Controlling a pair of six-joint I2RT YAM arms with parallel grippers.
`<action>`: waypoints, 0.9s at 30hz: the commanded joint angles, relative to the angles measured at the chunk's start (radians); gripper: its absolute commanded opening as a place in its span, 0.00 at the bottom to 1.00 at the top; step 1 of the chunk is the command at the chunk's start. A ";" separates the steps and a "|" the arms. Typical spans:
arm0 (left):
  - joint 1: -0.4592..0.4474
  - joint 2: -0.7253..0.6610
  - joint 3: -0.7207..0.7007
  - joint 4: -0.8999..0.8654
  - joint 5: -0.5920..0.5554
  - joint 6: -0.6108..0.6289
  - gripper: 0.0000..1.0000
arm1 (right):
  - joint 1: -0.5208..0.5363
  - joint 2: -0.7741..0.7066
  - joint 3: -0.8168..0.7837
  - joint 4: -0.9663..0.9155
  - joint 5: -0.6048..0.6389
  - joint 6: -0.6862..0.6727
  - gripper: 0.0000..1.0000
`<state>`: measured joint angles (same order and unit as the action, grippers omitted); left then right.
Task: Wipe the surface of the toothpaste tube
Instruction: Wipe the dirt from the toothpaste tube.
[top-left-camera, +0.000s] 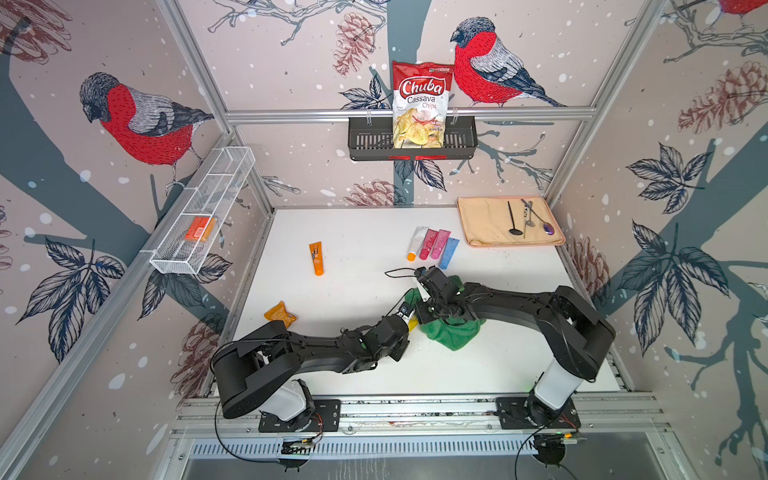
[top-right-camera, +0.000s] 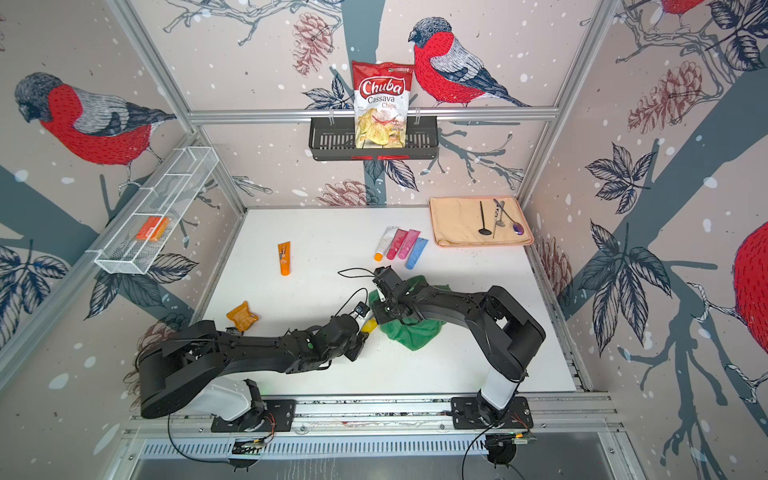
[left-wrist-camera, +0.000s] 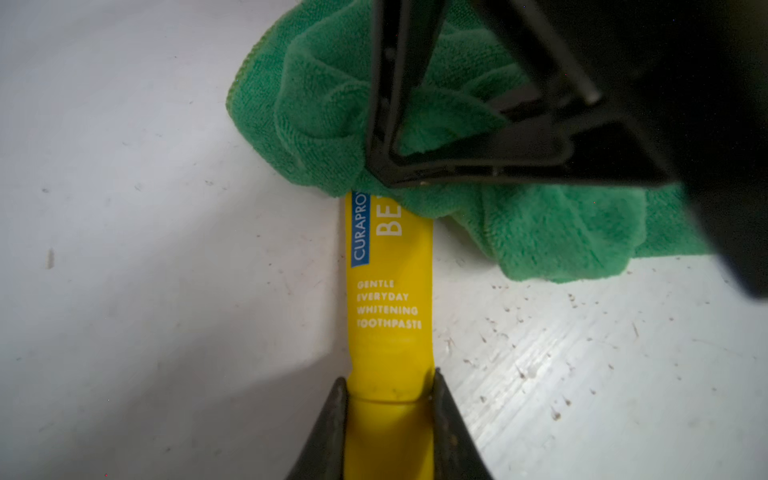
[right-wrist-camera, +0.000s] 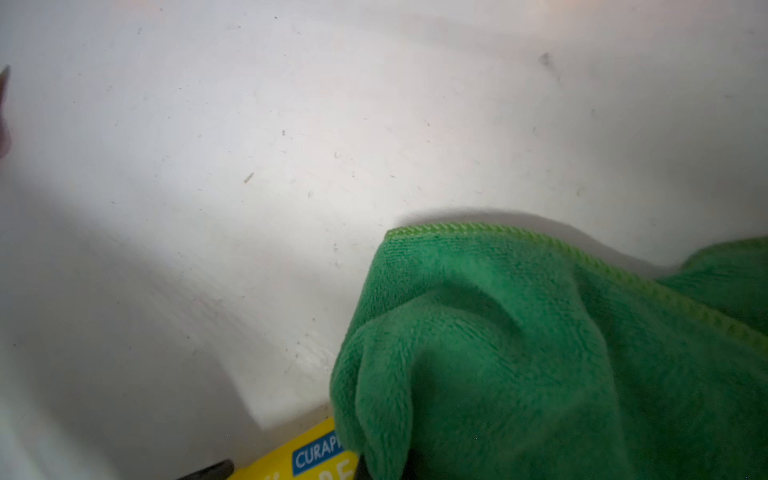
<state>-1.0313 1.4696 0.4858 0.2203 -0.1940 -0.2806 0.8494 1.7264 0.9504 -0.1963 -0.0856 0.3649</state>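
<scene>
Mid-wipe, by the looks of it. Spotted the yellow toothpaste tube (left-wrist-camera: 388, 291) flat on the table (top-left-camera: 374, 374), around the middle and a bit toward the near edge, mostly hidden under the arms in both top views. Clamped at the cap end by the left jaws, one on each side, snug against the plastic. Pinched fully shut in the right jaws: a bunched green cloth (left-wrist-camera: 561, 232), pressed down on the tube's other end and covering the top of the label.

Main thing to watch: long axis pointing straight out from the left jaws toward the right jaws, mostly near to far across the table with a lean to the right. So, right jaws parked directly on the tube's line, opposite the left grip, with a bare stretch of label in between.

Best guess for the next move: drag the cloth along that axis toward the left jaws, keeping on the line and not slipping off sideways onto the table. Right arm (top-left-camera: 519, 307) the one for the stroke, being in contact through the cloth; left arm (top-left-camera: 324, 349) just anchoring.

Can't tell anything about the tube's underside. Orange tube (top-left-camera: 316, 258) off to the left and row of four tubes (top-left-camera: 434, 246) at the far right, well apart.
</scene>
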 joint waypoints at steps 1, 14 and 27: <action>-0.004 0.003 0.000 -0.058 0.021 0.012 0.00 | -0.028 0.030 -0.023 -0.088 0.154 -0.005 0.00; -0.005 0.007 0.000 -0.056 0.018 0.012 0.00 | -0.178 0.001 -0.099 -0.094 0.387 0.019 0.00; 0.033 -0.127 0.084 -0.112 0.177 -0.022 0.65 | -0.251 -0.320 -0.197 -0.057 0.192 -0.022 0.00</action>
<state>-1.0172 1.3666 0.5301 0.1379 -0.1013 -0.2916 0.6121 1.4445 0.7658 -0.2207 0.1490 0.3618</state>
